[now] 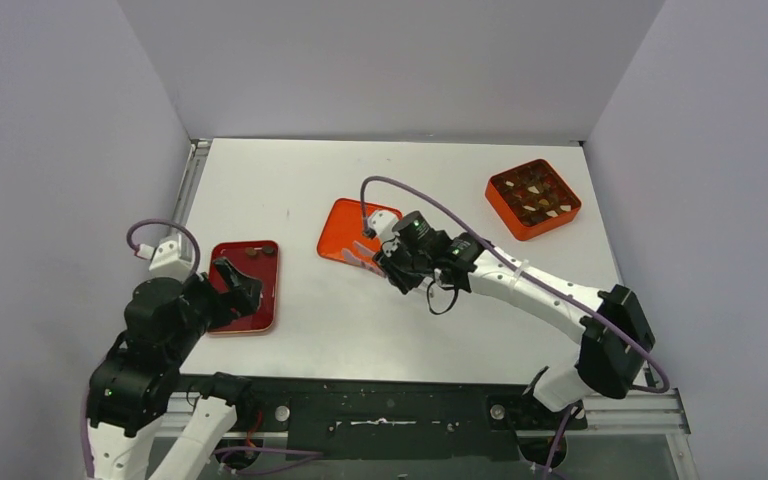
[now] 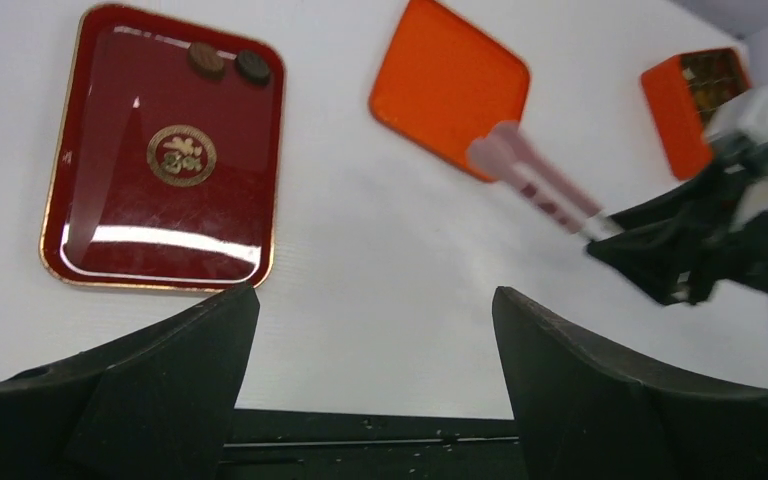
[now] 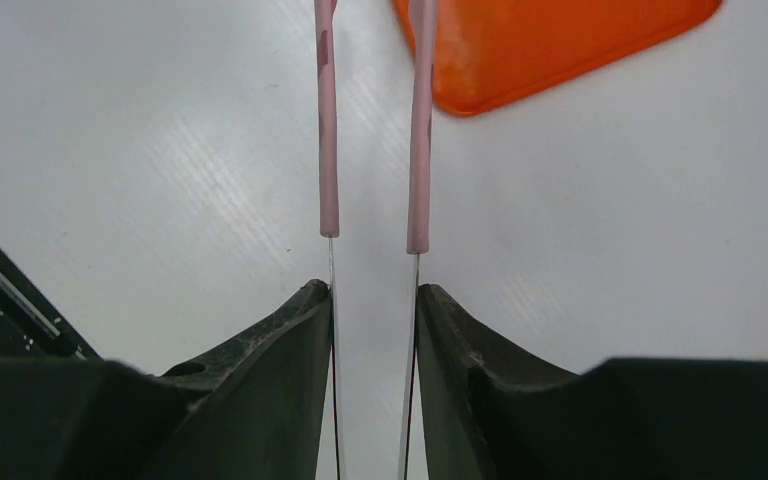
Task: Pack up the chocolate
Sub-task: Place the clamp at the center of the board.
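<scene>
Chocolate (image 1: 533, 198): dark and pale chunks in orange box (image 1: 505, 217), far right of table (image 1: 360, 320). Two dark round pieces (image 2: 205, 58) at far end of red tray (image 2: 160, 220), left side; probably chocolate too, though you can't confirm at this sharpness. Right gripper (image 3: 373, 288) clenched on pink tongs (image 3: 328, 130), tong tips at edge of orange lid (image 3: 550, 40), mid-table. Left gripper (image 2: 375, 292) spread wide, grasping nothing, hovering over tray, as your top view shows.

Right gripper (image 1: 386, 259) with pink tongs (image 1: 363, 256) at the orange lid's (image 1: 350, 228) edge, left gripper (image 1: 243, 285) over the red tray (image 1: 262, 312).
</scene>
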`<state>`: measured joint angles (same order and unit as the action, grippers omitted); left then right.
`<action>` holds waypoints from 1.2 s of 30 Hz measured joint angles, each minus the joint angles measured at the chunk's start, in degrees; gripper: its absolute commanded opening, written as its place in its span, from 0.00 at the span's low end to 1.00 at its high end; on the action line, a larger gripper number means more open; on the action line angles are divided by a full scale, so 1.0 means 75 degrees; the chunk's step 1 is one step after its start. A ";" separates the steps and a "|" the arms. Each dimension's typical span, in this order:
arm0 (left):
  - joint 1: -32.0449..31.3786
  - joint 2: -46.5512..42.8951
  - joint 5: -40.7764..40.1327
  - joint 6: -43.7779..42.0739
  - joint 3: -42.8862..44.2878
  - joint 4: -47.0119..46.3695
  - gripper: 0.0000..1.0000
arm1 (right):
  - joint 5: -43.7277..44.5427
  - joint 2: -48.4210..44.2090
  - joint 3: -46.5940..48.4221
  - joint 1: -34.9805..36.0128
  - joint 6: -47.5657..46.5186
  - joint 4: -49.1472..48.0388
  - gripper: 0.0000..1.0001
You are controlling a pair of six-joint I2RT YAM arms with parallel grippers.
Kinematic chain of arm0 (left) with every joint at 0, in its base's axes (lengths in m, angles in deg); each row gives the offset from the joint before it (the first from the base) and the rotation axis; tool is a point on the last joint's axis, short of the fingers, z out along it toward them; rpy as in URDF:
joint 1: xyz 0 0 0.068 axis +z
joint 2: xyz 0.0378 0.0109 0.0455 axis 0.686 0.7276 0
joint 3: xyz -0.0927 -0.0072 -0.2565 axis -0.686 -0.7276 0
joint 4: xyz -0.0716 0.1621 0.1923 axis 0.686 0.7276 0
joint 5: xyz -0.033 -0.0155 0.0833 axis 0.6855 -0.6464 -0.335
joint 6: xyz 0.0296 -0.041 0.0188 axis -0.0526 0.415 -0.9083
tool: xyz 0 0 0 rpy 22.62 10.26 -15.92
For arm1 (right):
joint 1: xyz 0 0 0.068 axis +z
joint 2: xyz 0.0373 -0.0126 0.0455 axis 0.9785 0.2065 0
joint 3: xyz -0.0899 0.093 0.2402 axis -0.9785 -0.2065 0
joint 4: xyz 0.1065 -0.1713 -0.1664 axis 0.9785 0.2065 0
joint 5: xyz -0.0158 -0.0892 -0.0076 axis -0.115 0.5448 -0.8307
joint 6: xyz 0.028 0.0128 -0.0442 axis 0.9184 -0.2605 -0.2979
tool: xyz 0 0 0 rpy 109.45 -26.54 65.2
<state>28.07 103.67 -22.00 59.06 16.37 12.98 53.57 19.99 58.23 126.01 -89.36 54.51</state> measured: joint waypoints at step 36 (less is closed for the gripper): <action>-0.0012 -0.0393 0.0624 -0.0096 0.0836 0.0087 0.97 | -0.0737 0.1139 -0.0787 0.0766 -0.1084 -0.2055 0.43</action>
<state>27.99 100.72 -17.33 58.34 22.64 13.63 48.04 28.54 52.32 131.75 -97.49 39.10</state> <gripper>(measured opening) 0.923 0.446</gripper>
